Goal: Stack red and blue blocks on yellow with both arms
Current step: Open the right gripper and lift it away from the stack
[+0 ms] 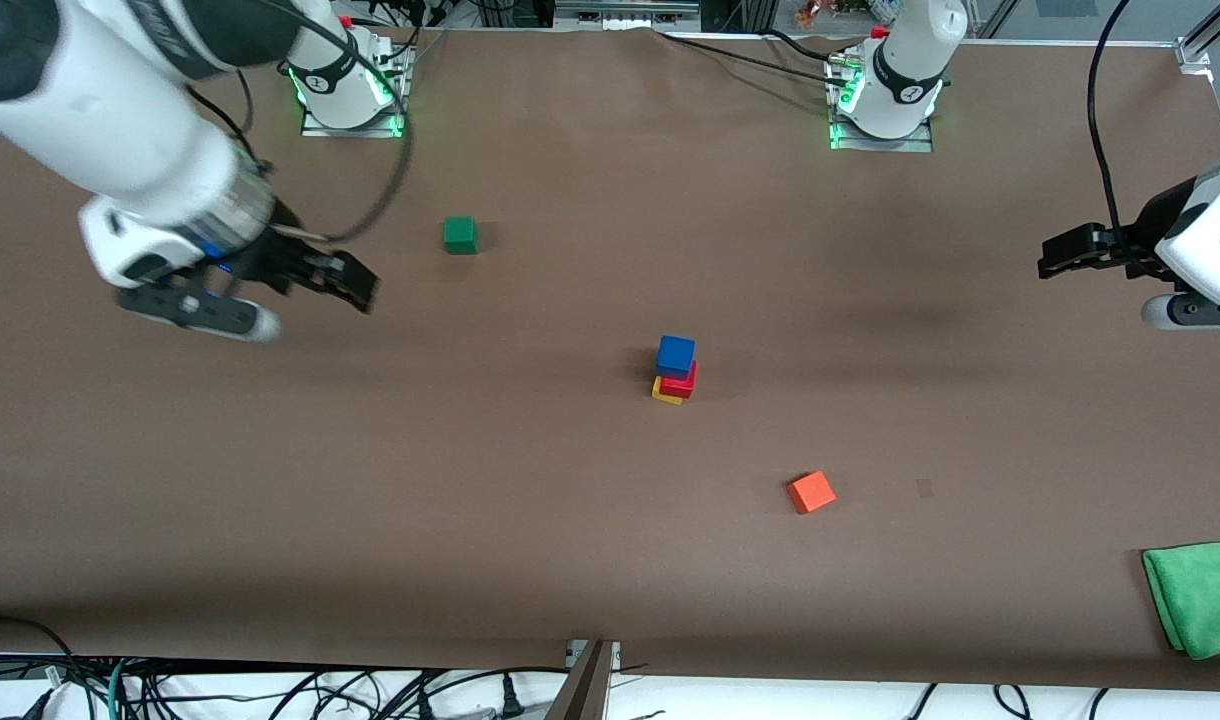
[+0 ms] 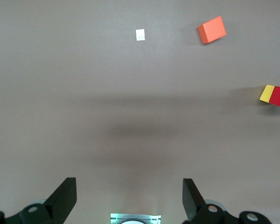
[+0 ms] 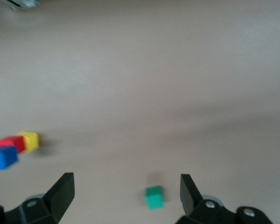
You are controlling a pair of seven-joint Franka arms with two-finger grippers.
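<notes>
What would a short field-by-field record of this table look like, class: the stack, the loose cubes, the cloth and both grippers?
stack: blue block on red block on yellow cube
green cube: alone, farther from the front camera than the stack
orange-red cube: alone, nearer than the stack
green cloth: table edge, left arm's end
left gripper: fingers open, empty
right gripper: fingers open, empty

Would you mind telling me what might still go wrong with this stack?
The blue block and red block sit offset on the yellow block, so a table bump might topple them. Both open end effectors, left and right, are well away, so contact seems unlikely.
</notes>
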